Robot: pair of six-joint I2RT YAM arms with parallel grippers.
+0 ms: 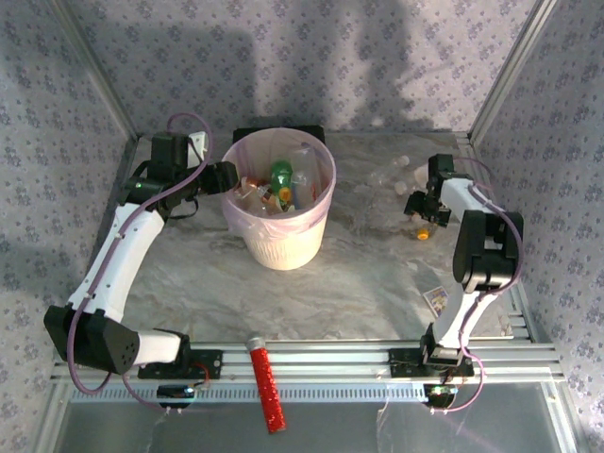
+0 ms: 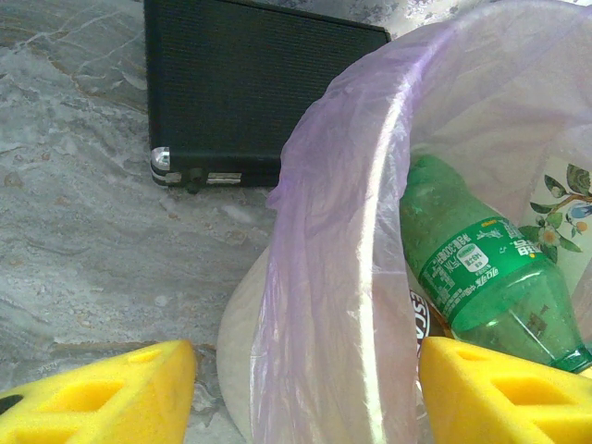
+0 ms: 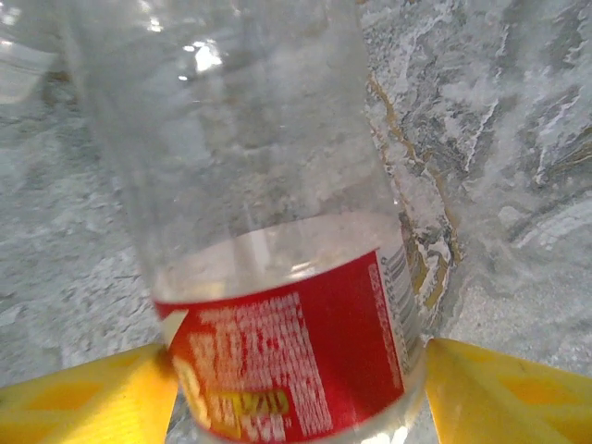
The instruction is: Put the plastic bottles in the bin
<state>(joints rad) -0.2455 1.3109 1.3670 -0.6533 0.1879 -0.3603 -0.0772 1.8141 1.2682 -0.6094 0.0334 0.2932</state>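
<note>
Right gripper (image 3: 296,398) flanks smooth clear bottle (image 3: 268,231).

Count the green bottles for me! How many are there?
1. The green bottle is inside the bin, towards its far side, on top of the other bottles. Another could be hidden underneath the pile.

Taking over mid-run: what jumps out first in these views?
The pale-pink bin stands at table centre, already holding bottles, a green bottle on top. The left gripper straddles the bin's rim, one finger inside and one outside. At far right, the right gripper frames a clear red-labelled bottle on the table.
</note>
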